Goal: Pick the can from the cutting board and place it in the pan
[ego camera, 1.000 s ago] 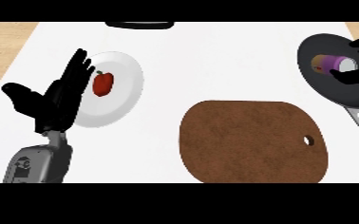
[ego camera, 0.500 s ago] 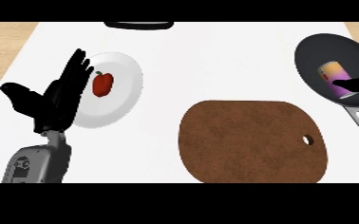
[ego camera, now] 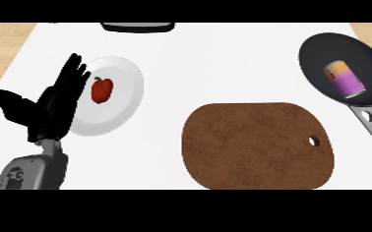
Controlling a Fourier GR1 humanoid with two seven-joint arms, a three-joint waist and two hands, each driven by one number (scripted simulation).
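Observation:
A purple and orange can (ego camera: 344, 78) lies on its side inside the dark pan (ego camera: 320, 54) at the right edge. The brown cutting board (ego camera: 254, 145) lies bare at lower centre right, its hole (ego camera: 314, 141) near the right rim. My left hand (ego camera: 54, 105) rests open at the left, fingers up, overlapping the left side of a white plate (ego camera: 123, 103). My right hand does not show.
A red bell pepper (ego camera: 102, 89) lies on the white plate. The pan's grey handle (ego camera: 361, 118) runs off toward the lower right. A dark object (ego camera: 138, 26) sits at the counter's far edge.
The can has come fully into sight lying in the pan, and the whole scene has slid slightly left in view. The left hand has stayed put.

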